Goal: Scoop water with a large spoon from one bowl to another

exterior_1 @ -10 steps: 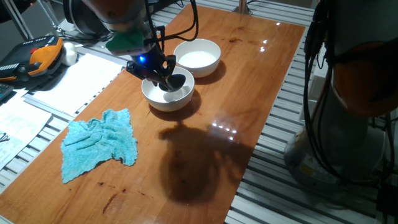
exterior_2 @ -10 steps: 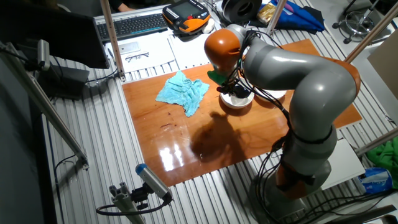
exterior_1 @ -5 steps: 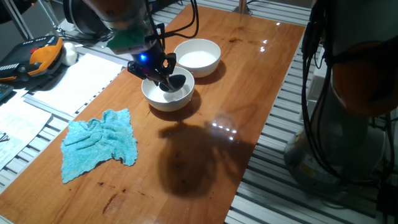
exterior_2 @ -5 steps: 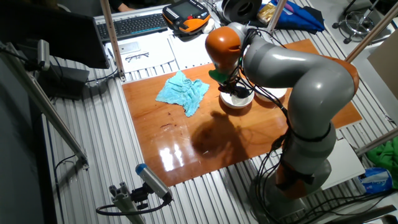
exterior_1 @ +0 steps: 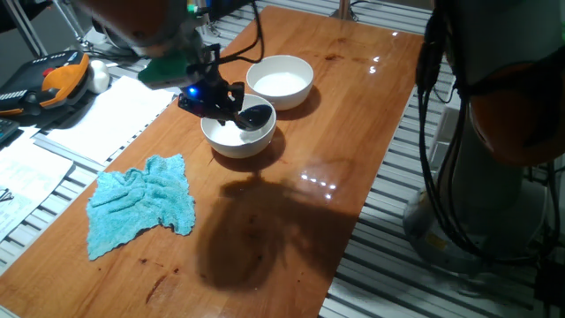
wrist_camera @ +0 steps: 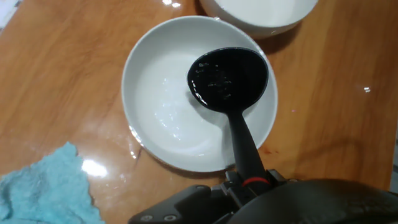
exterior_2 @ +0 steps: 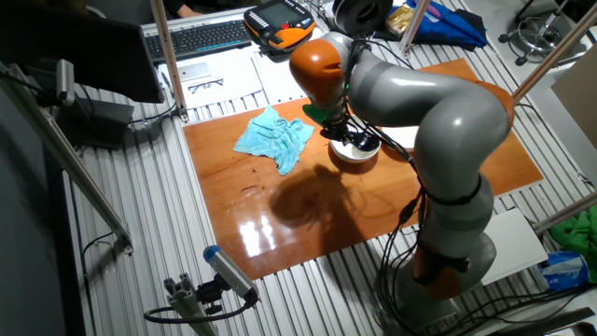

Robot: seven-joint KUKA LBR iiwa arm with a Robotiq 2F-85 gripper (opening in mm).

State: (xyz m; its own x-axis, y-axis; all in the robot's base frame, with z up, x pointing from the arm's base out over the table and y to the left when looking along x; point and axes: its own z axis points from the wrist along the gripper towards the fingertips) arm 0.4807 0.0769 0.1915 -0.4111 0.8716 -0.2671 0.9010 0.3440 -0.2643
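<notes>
The large spoon point(wrist_camera: 227, 78), a black ladle, hangs level over the near white bowl point(wrist_camera: 142, 60), on the side toward the second bowl point(wrist_camera: 261, 11). Its scoop glistens with water. The handle runs back to a red band at my gripper point(wrist_camera: 249, 186), which is shut on it. Ripples of water point(wrist_camera: 169, 113) show in the near bowl. In one fixed view my gripper point(exterior_1: 217, 98) holds the large spoon point(exterior_1: 255, 116) just above the near bowl point(exterior_1: 231, 141), with the second bowl point(exterior_1: 281, 81) right behind. In the other fixed view the arm covers most of the second bowl.
A crumpled blue towel point(exterior_1: 141, 203) lies on the wooden table point(exterior_1: 371, 132), left of the bowls, also seen as towel point(exterior_2: 273, 137) and towel point(wrist_camera: 43, 190). Papers and an orange-and-black pendant point(exterior_1: 55, 81) lie off the table's left edge.
The arm has come down slightly. The ladle's scoop has stayed over the near bowl and sits level above it, holding water.
</notes>
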